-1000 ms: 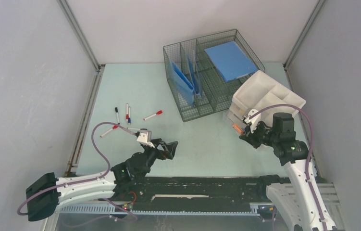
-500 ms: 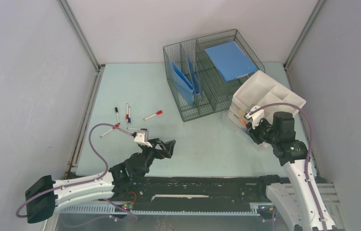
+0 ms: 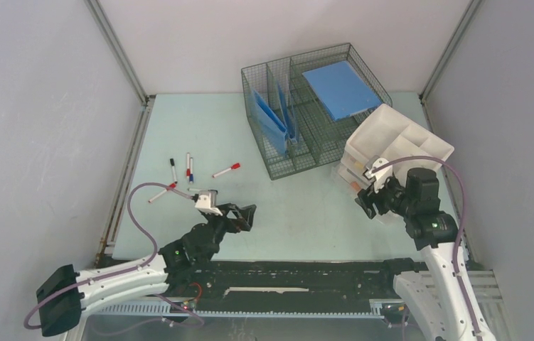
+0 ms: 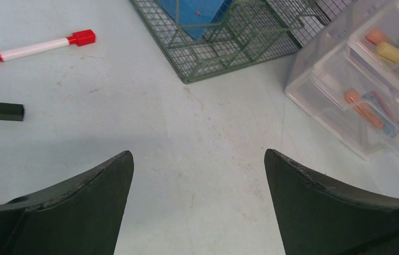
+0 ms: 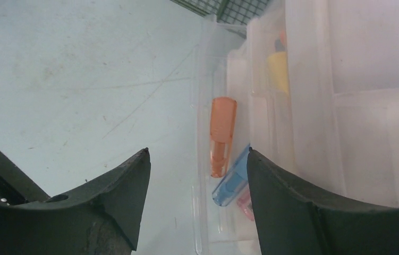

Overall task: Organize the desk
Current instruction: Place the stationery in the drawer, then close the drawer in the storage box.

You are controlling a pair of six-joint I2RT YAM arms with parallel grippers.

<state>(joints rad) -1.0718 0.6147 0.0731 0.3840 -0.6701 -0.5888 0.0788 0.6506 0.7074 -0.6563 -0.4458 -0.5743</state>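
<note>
Desk (image 3: 299, 206) overhead: left tool (image 3: 248, 217), right tool (image 3: 363, 204) spread; right wrist view reveals orange cap (image 5: 222, 135) in drawer (image 5: 208, 228)

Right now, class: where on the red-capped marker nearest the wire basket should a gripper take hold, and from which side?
The red-capped marker: likely grip its white barrel mid-length from above, across it; it lies flat on the desk, alone.

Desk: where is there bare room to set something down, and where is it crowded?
Bare desk runs down the middle, between the scattered markers and the clear drawer unit, in front of the wire basket. The far left corner, behind the markers and beside the basket, is bare too. Crowded: the right side, where basket, drawer unit and right gripper bunch together.
</note>
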